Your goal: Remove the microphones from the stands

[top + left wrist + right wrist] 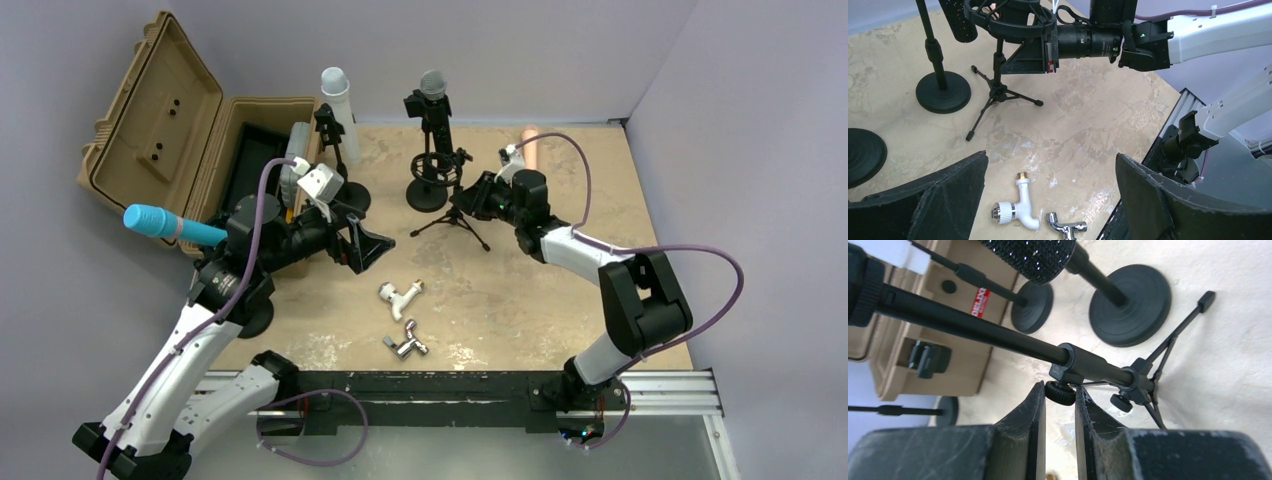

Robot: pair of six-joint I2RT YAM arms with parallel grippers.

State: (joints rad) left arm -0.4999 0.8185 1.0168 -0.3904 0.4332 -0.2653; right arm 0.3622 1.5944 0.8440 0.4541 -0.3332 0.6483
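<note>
Holds the left gripper (372, 245) spread wide, pointing right; stretches the right gripper (1059, 390) leftward, fingers narrowed to a slim gap.

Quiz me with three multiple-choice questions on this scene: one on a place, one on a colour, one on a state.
1. The white fitting lies: A in the case; B on the table; C on a stand.
2. The leftmost mic is: A red; B blue; C green.
3. The left pincer is: A open; B shut on a mic; C shut on a fitting.
Answers: B, it rests on bare table; B, its body is blue; A, its fingers stand wide apart, gripping nothing.
</note>
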